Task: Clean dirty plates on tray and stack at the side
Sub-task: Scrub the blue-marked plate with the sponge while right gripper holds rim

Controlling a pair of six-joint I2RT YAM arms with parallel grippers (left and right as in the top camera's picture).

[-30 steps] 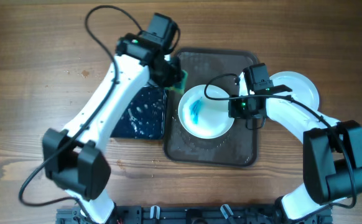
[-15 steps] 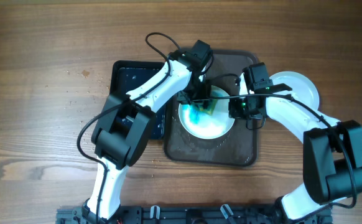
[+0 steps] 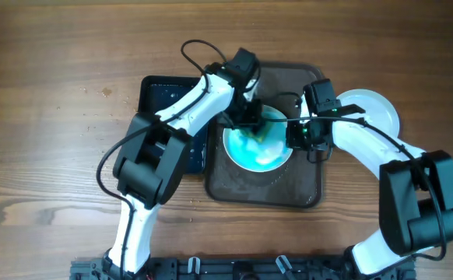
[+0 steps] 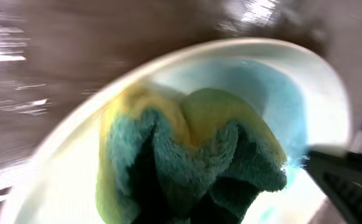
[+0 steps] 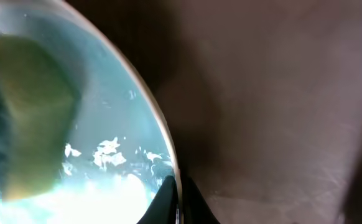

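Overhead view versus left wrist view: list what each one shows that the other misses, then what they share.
Only the overhead shows both arms whole, the spare white plate right of the tray, and the dark basin to the tray's left. Only the left wrist shows the sponge close up, with its yellow body folded and its green scrubbing face bunched inward. Both show the sponge lying on the blue-smeared plate.
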